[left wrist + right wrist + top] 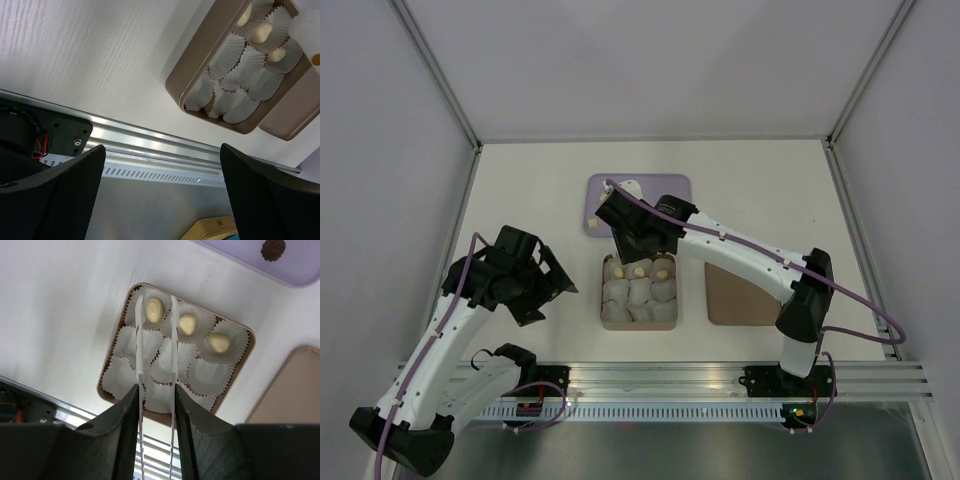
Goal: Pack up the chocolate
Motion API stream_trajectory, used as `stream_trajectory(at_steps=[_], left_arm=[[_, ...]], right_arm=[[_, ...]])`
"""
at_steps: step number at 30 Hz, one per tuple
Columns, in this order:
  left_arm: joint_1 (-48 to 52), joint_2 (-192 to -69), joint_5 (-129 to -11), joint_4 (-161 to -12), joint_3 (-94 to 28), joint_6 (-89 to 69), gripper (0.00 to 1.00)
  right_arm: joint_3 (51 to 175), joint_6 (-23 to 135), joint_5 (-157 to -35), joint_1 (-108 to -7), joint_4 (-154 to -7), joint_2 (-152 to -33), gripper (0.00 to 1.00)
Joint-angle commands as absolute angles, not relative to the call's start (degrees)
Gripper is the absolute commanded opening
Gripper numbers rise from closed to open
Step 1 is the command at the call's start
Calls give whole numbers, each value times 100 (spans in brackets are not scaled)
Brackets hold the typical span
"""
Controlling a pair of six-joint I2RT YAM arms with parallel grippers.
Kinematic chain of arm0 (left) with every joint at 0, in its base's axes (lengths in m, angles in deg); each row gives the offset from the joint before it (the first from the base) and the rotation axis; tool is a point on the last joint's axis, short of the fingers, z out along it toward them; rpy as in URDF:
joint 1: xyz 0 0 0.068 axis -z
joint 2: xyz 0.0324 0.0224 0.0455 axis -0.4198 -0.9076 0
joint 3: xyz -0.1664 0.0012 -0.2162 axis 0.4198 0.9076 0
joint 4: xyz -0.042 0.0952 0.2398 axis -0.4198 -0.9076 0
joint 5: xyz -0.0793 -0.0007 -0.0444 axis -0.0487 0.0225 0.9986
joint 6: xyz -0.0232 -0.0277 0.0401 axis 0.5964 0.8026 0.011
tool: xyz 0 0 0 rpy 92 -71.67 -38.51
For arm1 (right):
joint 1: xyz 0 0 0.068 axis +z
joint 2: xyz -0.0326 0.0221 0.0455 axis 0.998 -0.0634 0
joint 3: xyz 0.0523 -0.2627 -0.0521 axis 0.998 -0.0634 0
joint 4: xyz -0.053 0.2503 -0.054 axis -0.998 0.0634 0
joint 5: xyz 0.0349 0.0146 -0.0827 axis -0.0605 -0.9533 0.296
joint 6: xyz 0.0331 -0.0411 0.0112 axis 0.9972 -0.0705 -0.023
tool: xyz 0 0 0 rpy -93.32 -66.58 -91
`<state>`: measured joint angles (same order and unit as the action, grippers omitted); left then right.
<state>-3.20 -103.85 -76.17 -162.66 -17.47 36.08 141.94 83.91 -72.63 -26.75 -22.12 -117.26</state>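
From the top view I see the right arm (pixel 750 260) reaching across to the far edge of the box (pixel 640 326), while the left arm (pixel 440 340) is parked off to the left, well apart from it. Three pale bits of chocolate (pixel 640 271) fill the far row of paper cups (pixel 640 300). The purple tray (pixel 670 190) lies just beyond the box and the lid (pixel 740 295) just to its right. On the left wrist camera the left pincer (pixel 162 197) is spread wide with nothing in it, looking at the box from the side. On the right wrist camera the right pincer (pixel 156 297) hangs over the far-left cup. Its thin blades are parted a little and clear of the piece lying there, so I read it as gripping nothing. A dark piece (pixel 273 249) waits on the tray. I judge one placement done, with six cups left to fill. The next move calls for a reach to that dark piece. The table (pixel 540 200) is white with a faint grain, a metal rail (pixel 660 375) runs along its near edge, and plain grey walls (pixel 650 60) close it in.
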Motion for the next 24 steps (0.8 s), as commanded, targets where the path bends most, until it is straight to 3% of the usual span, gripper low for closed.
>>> stream_trajectory(at_steps=[1, 11, 24], left_arm=[[-294, -10447, -7573, -16315, -1932, 3624, 100], [-294, -10535, -7591, -16262, -1976, 3562, 100], [-294, -10447, -7609, -16253, -1889, 3659, 100]], right_arm=[[14542, 8831, -6990, -2721, -1958, -11298, 37], [15579, 8895, -6902, -3775, -1668, -12018, 36], [16353, 8797, -6674, -4145, -1580, -13196, 36]])
